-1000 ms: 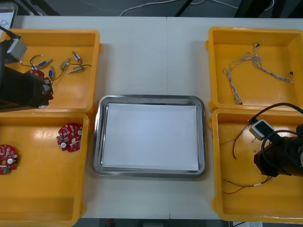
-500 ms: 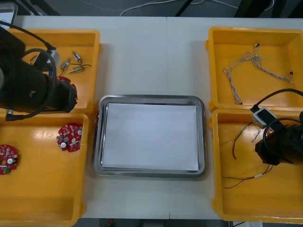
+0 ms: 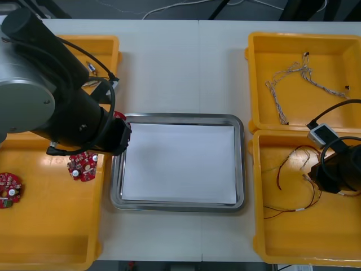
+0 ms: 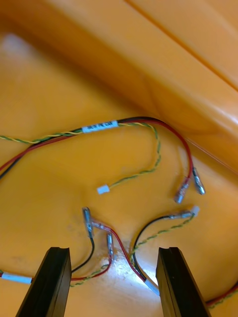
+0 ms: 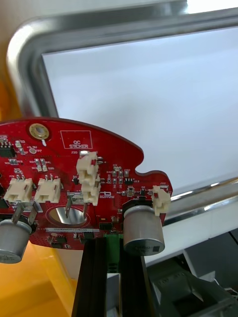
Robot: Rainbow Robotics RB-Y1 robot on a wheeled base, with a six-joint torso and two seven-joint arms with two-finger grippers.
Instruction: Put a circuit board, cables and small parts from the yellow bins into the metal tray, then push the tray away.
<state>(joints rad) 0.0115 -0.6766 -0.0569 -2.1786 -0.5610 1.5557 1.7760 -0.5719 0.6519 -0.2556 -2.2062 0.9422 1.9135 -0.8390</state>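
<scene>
Now the left gripper [image 5: 113,247], clamped on a round red circuit board [image 5: 74,168], hangs at the metal tray's [image 3: 179,118] left rim, its white inside just rightward; the right gripper [image 4: 113,252] gapes above red and yellow cables [image 4: 124,121].

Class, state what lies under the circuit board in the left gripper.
The metal tray, its rim and white inside; the part directly behind the circuit board is covered.
</scene>
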